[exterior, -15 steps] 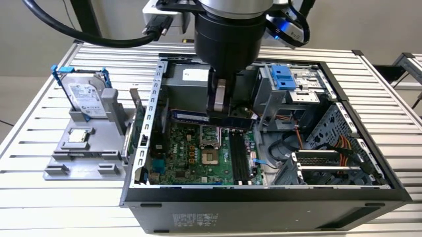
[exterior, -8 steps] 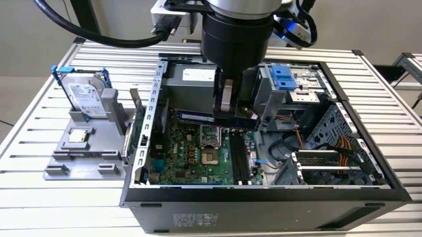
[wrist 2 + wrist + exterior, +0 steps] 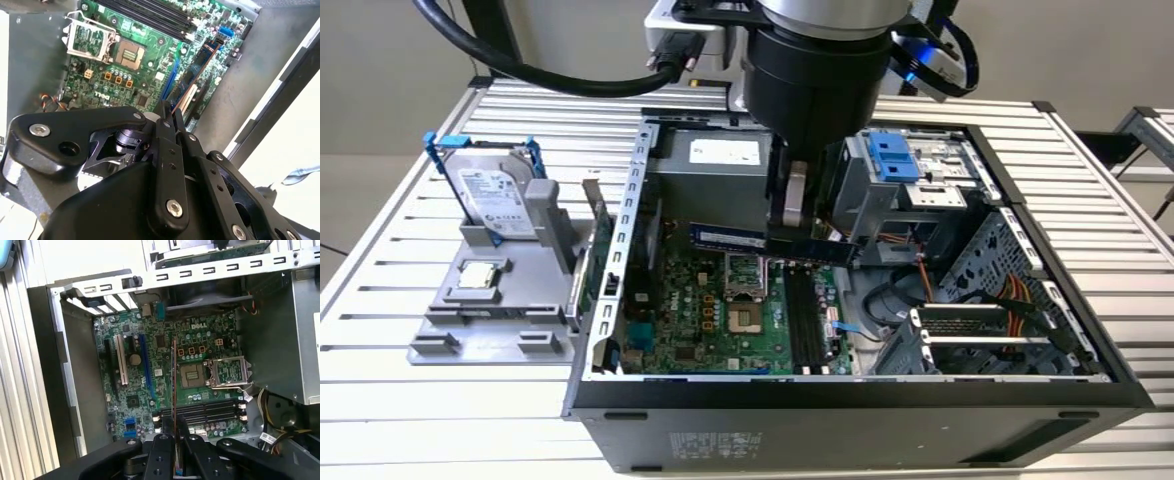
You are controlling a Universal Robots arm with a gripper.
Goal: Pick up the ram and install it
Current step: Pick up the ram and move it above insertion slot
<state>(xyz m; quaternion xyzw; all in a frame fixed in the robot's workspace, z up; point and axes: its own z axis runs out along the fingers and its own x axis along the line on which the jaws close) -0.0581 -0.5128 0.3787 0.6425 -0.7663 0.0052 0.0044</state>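
Holding the ram clamped in a narrow pincer, aloft inside the open case, over the board. Seen broadside as a blue stick in the exterior view; edge-on as a thin line in the first wrist view, crosswise to the black slots. Standing upright at the exterior view's left, a drive.

The pincer hides part of the ram.
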